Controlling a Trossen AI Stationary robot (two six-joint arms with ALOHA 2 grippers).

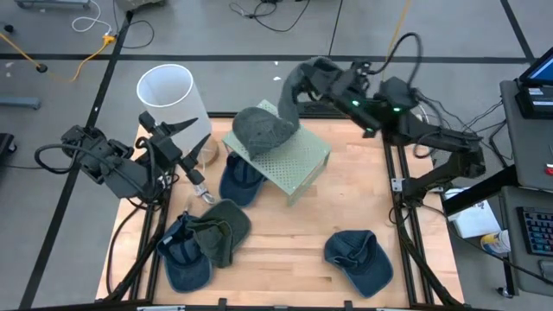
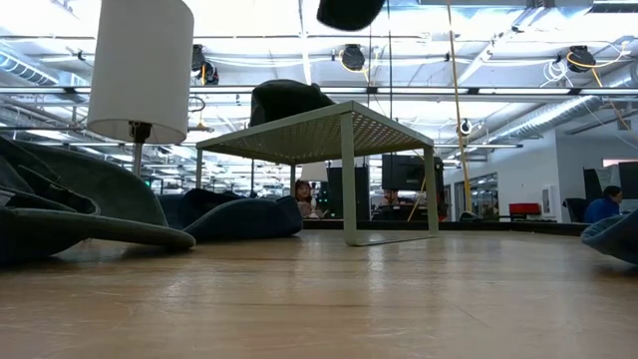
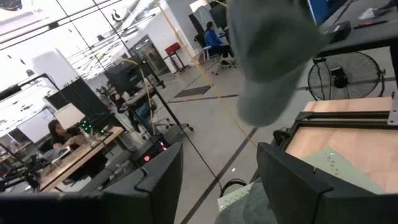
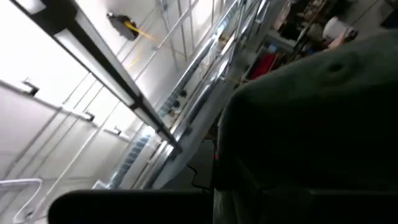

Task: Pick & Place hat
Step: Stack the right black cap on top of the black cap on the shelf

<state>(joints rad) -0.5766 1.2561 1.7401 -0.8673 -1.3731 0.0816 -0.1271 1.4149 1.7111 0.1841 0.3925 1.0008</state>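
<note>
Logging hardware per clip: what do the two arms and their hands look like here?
Both arms are dark, jointed links. The right arm trails black cables and shows small green lights near its wrist. The left hand has two pointed black fingers; the right hand looks dark grey.

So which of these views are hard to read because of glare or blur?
Low view: bright ceiling lights behind leave the hat on the perforated stand a dark silhouette. Right wrist view: a dark hat fills the lower right, blurred. Left wrist view: the hanging grey hat is soft. High view: evenly lit.
</note>
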